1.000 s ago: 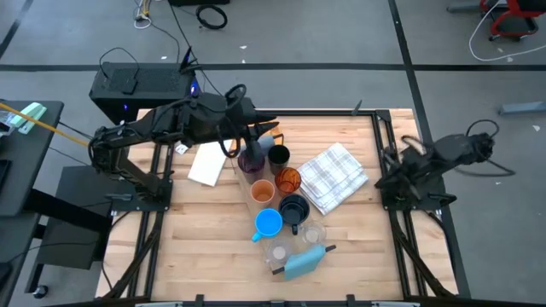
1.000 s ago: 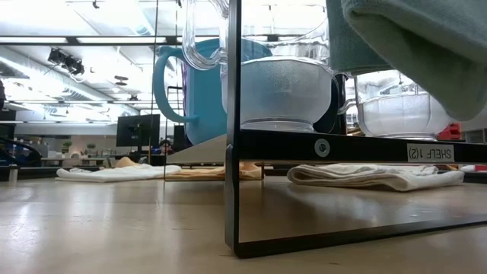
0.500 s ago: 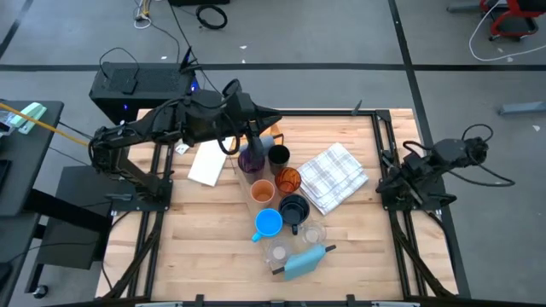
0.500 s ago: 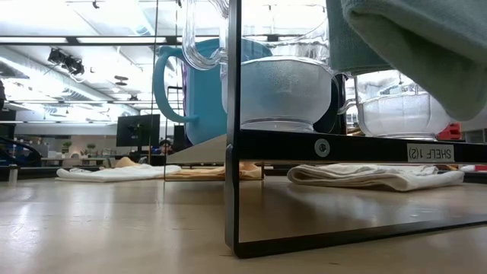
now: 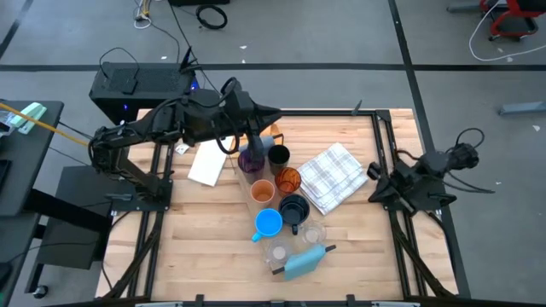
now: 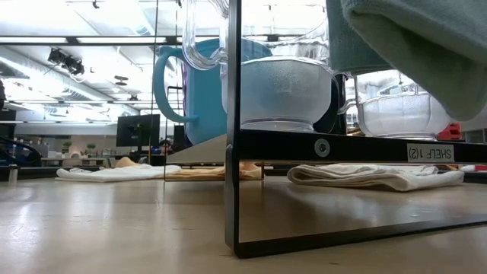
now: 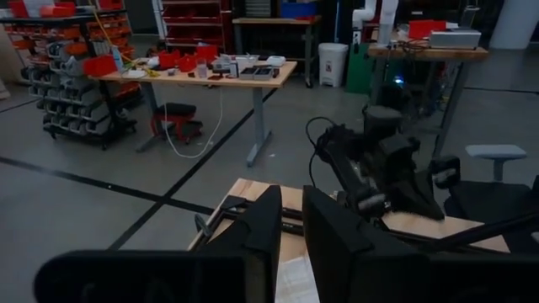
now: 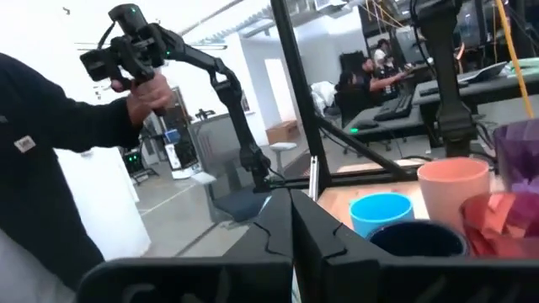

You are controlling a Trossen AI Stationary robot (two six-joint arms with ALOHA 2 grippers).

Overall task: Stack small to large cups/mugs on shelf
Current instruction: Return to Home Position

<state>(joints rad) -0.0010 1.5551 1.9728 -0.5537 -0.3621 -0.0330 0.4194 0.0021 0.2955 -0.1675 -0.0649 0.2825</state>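
Note:
Cups stand in a row down the table's middle: purple tumbler, black cup, orange cup, red-orange cup, dark navy mug, bright blue mug, clear glasses. In the low view, a dark-framed shelf carries a clear glass in front of the blue mug. My left gripper hangs above the row's far end, its fingers narrowly apart with nothing between them. My right gripper is shut and empty at the table's right side, pointing level at the cups.
A white checked cloth lies right of the row and a white sheet left of it. A blue-grey cloth sits at the row's near end. A person's dark sleeve shows beyond the table.
My right arm has stayed near the table's right edge, its gripper turning almost in place. My left gripper has tipped up a little above the far end of the row. The cups have not moved.

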